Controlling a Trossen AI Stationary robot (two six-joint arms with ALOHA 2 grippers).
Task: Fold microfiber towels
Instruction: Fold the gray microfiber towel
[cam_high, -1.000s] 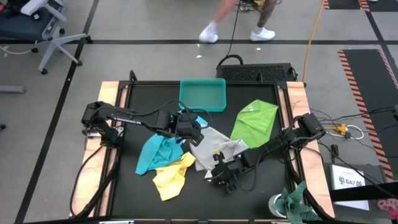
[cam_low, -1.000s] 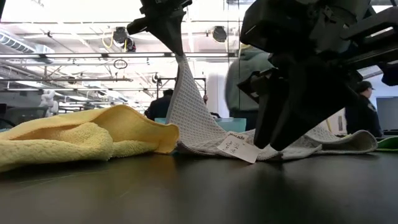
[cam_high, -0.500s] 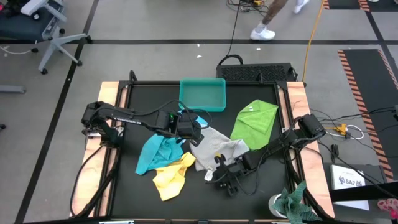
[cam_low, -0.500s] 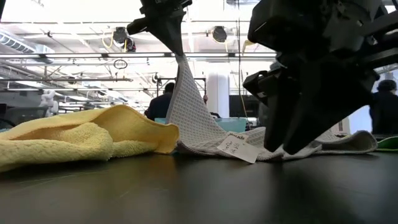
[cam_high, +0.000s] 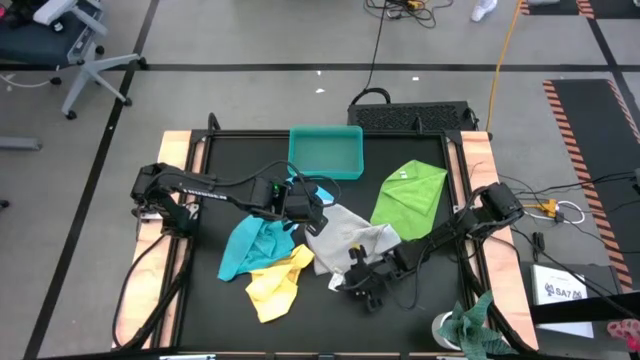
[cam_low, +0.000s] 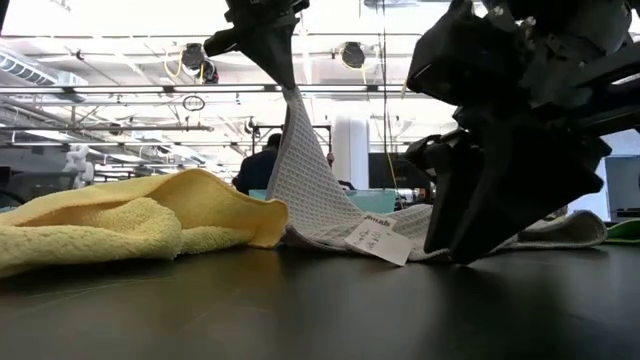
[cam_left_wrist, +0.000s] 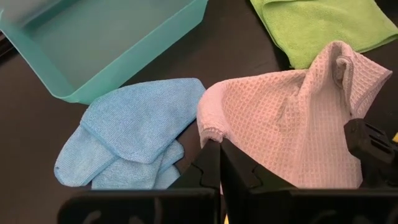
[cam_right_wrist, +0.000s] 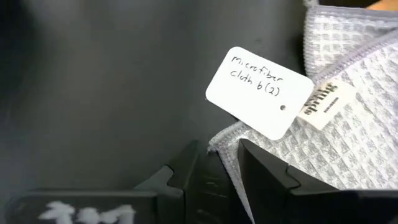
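A pale grey waffle towel (cam_high: 350, 238) lies mid-table, with one part drawn up into a peak (cam_low: 295, 140). My left gripper (cam_high: 308, 213) is shut on that peak, above the table. My right gripper (cam_high: 360, 285) is low at the towel's near corner, which bears a white paper tag (cam_right_wrist: 258, 90), and is closing on that corner. A light blue towel (cam_left_wrist: 130, 134) lies bunched beside the grey one. Turquoise (cam_high: 243, 250) and yellow (cam_high: 275, 285) towels lie crumpled at the left. A lime green towel (cam_high: 410, 195) lies flat at the far right. My left gripper pinches a rolled edge of the grey towel (cam_left_wrist: 210, 132) between its two fingers, slanting down from above. The held part is lifted, and the cloth runs down from it to the table. My right gripper has the towel's tagged corner (cam_right_wrist: 231, 140) between its two fingers, slanting down toward the table. The corner's hemmed edge runs back between the fingers. The corner stays low, close to the table top.
A rigid teal tray (cam_high: 325, 150) stands at the far edge. A mottled green-and-white rag (cam_high: 470, 322) lies off the near right corner. Bare black table lies in front of the yellow towel and the right gripper.
My right gripper has sunk a little toward the table and rolled slightly, with the tagged corner between its open fingers, and the tag has shifted a little with it. The left gripper and the lifted peak have kept still.
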